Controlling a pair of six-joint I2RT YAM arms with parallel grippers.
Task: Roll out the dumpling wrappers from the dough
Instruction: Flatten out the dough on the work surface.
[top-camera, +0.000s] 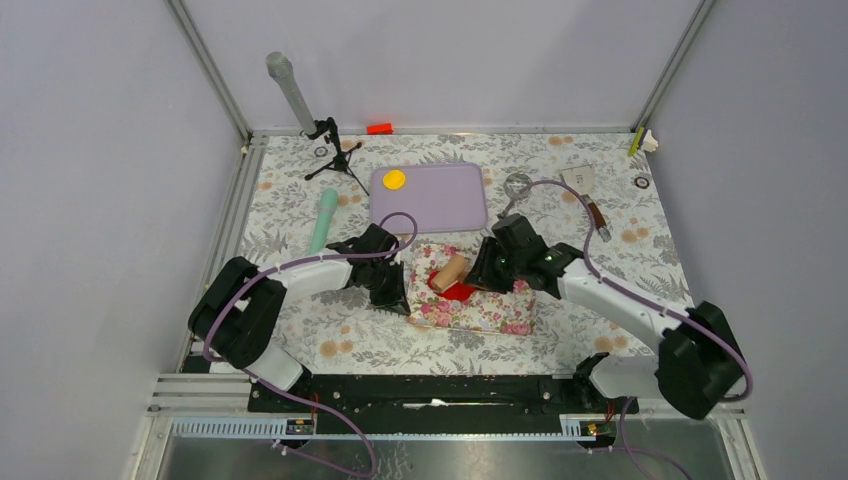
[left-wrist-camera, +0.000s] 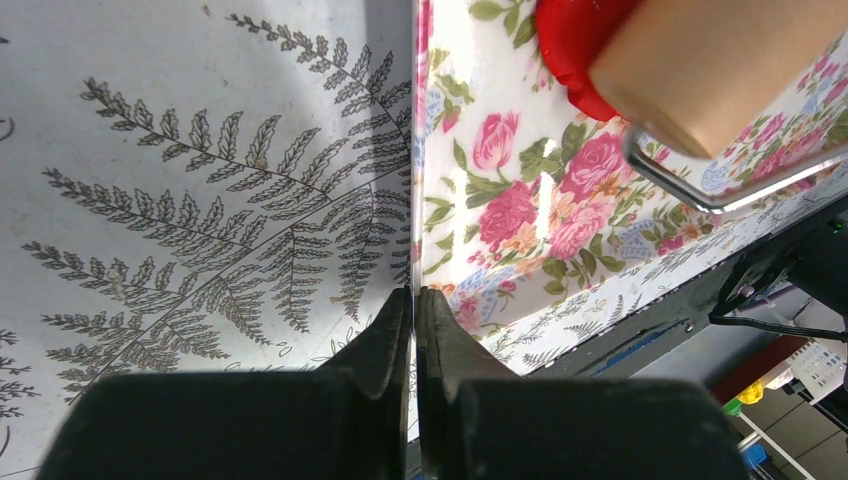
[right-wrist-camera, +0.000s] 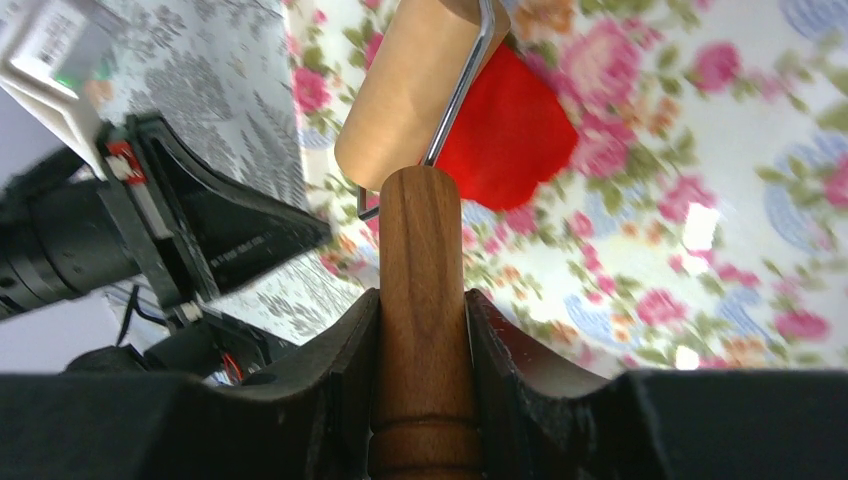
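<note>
The dough (top-camera: 460, 291) is a flat bright red sheet on a floral mat (top-camera: 480, 312) at mid table. A wooden roller (top-camera: 449, 270) rests on its left part. My right gripper (top-camera: 492, 268) is shut on the roller's handle (right-wrist-camera: 420, 250). The drum (right-wrist-camera: 410, 90) lies over the dough (right-wrist-camera: 510, 130) in the right wrist view. My left gripper (top-camera: 398, 290) is shut on the mat's left edge (left-wrist-camera: 413, 250), and its wrist view shows the dough (left-wrist-camera: 570, 40) under the roller (left-wrist-camera: 720, 60). A yellow wrapper (top-camera: 394, 180) lies on a purple tray (top-camera: 440, 200). No red wrapper shows.
A teal tool (top-camera: 323, 220) lies left of the tray. A small tripod (top-camera: 335, 155) with a grey cylinder (top-camera: 290, 90) stands at the back left. A red-orange block (top-camera: 379, 128) sits at the back edge. A ring cutter (top-camera: 517, 183) and a scraper (top-camera: 585, 190) lie at the back right.
</note>
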